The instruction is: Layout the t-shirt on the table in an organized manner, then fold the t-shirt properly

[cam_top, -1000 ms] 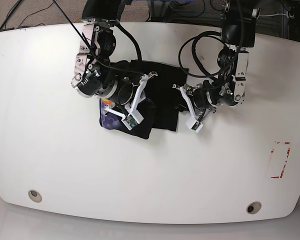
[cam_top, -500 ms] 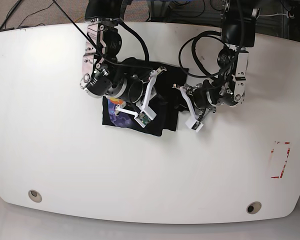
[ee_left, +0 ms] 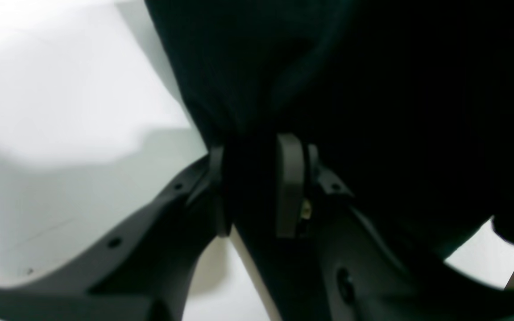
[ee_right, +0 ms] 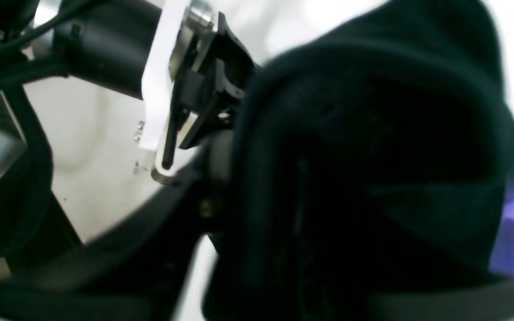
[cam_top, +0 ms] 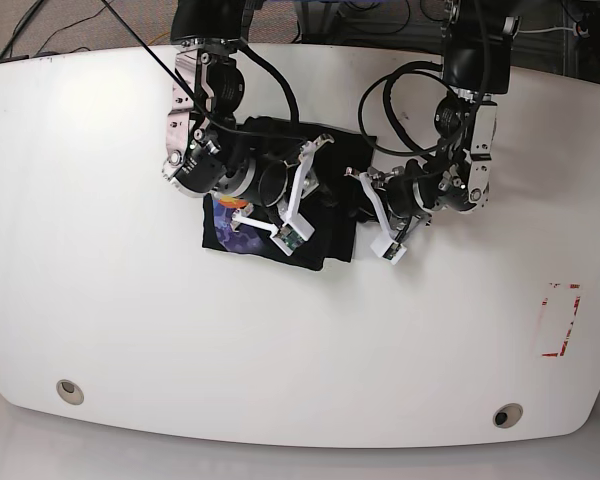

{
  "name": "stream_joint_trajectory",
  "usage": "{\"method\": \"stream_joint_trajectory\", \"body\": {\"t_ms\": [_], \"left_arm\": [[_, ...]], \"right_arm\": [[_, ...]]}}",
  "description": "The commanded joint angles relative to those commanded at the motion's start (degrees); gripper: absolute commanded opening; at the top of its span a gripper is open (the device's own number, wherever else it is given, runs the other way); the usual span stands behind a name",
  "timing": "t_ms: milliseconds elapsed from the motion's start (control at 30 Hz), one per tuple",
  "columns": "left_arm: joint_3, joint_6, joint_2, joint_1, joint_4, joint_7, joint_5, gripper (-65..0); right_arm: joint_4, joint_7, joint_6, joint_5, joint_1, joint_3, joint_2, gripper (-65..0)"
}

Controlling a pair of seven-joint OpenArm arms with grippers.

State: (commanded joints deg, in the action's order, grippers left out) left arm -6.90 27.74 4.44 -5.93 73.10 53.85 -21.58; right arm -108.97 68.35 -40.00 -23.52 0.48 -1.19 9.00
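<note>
The black t-shirt lies bunched at the middle back of the white table, its purple and orange print showing at the bundle's left. In the left wrist view my left gripper is shut on a fold of the t-shirt, with cloth pinched between both fingers. In the base view it sits at the bundle's right edge. My right gripper is over the bundle's middle. Black cloth drapes over it in the blurred right wrist view, and it appears shut on that cloth.
A red tape rectangle marks the table's right side. Two metal grommets sit near the front edge. Cables loop above the left arm. Both arms crowd close together over the shirt.
My right gripper has moved right toward the left gripper, drawing the shirt's fold with it, but the bundle spreads no further right. The left arm has hardly moved.
</note>
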Motion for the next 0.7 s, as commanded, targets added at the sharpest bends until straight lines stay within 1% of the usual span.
{"method": "stream_joint_trajectory", "body": {"t_ms": [33, 100, 200, 267, 367, 600, 700], "left_arm": [[0.0, 0.0, 0.0, 0.0, 0.0, 0.0, 0.0, -51.2], [0.0, 0.0, 0.0, 0.0, 0.0, 0.0, 0.0, -51.2], [0.0, 0.0, 0.0, 0.0, 0.0, 0.0, 0.0, -51.2], [0.0, 0.0, 0.0, 0.0, 0.0, 0.0, -0.09, -51.2], [0.0, 0.0, 0.0, -0.09, 0.26, 0.0, -0.09, -51.2], [0.18, 0.26, 0.0, -0.09, 0.53, 0.0, -0.26, -51.1], [2.29, 0.35, 0.0, 0.0, 2.64, 0.0, -2.55, -51.1]], "right_arm": [[0.0, 0.0, 0.0, -0.53, 0.0, -0.26, 0.0, -29.8], [-0.09, 0.09, 0.0, -1.58, 0.0, -0.44, 0.0, -18.7], [-0.09, 0.09, 0.0, -2.99, -0.26, -0.35, 0.0, -7.9], [-0.18, 0.09, 0.0, -3.25, -0.44, -0.35, 0.0, -4.0], [-0.62, 0.18, 0.0, -3.25, -0.53, -0.35, 0.0, -3.0], [-1.67, 0.18, 0.0, -2.9, -1.23, -0.09, 0.0, -3.0], [-1.67, 0.18, 0.0, -3.16, -1.23, 1.58, 0.0, -3.0]]}}
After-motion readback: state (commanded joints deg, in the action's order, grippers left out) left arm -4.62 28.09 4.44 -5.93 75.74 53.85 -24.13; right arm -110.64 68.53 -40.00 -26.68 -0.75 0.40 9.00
